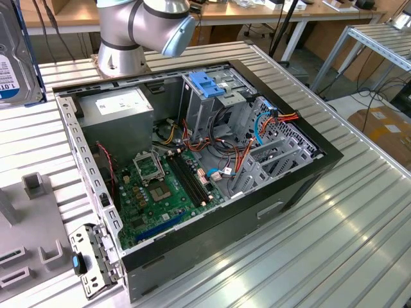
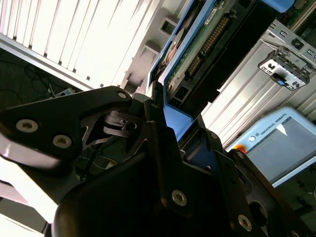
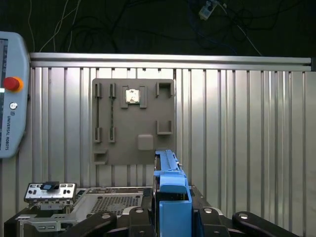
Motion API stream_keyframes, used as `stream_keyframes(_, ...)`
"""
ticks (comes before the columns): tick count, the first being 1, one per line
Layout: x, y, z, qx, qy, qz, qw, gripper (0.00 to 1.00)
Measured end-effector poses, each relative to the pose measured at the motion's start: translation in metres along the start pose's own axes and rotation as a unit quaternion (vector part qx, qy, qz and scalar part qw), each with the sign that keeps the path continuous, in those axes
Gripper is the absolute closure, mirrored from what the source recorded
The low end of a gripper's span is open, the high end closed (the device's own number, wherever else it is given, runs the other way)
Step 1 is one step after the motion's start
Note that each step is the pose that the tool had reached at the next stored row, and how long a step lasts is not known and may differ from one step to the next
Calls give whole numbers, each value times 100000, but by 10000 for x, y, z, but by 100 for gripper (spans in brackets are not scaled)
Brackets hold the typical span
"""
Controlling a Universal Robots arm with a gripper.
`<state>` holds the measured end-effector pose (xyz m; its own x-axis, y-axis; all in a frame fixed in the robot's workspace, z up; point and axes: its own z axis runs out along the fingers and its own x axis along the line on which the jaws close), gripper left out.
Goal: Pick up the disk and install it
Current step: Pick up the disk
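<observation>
Pincer: black bolted metal, clamped on disk across blue plastic side rails. Disk: flat grey metal, green circuit board on one face, white label under blue band. Held upright, clear of ribbed aluminium table, at exterior view's left, apart from open computer case. Arm stands beyond case.
</observation>
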<state>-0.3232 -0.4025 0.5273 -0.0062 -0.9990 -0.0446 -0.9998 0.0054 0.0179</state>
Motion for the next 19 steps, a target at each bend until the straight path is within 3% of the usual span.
stream_keyframes(19,13,-322,-5,0,0,3,100000,63)
